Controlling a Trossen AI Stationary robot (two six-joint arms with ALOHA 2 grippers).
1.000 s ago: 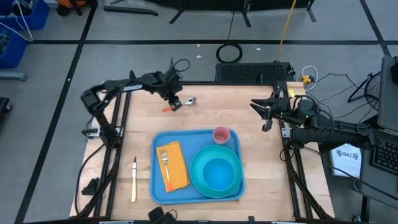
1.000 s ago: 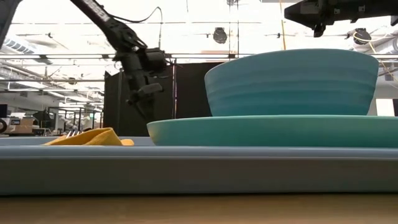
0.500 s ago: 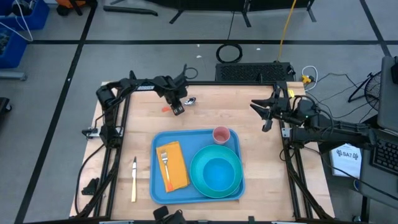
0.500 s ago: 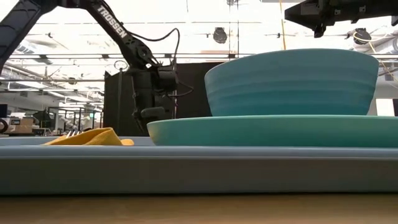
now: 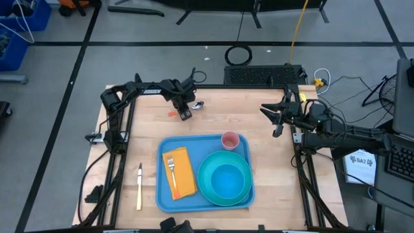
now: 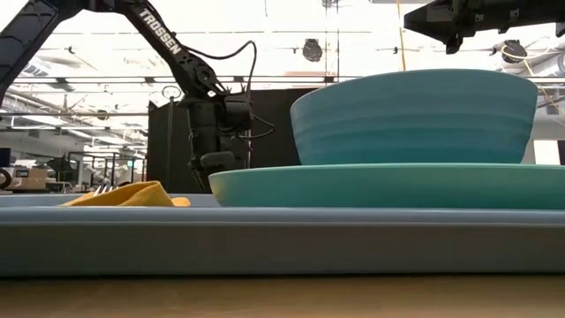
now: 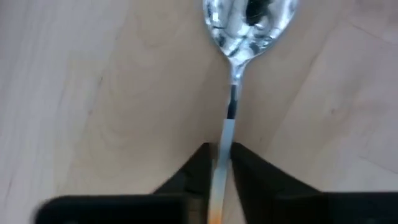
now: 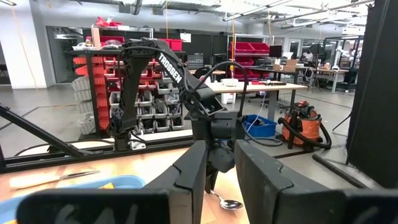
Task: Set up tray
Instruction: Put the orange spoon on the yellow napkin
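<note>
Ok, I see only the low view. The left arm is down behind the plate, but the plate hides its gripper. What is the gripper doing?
Observer: The left gripper has its fingers closed against both sides of the spoon handle.
Operator: Where does the spoon lie?
Observer: On the bare table, beyond the far rim of the tray.
Operator: And the right gripper?
Observer: The right gripper hangs open over the table's right side, holding nothing.

Grey floor (image 5: pixel 52 71), red-binned shelving (image 8: pixel 99 81), workbenches (image 8: pixel 261 90), bright ceiling lights (image 6: pixel 291 22)
</note>
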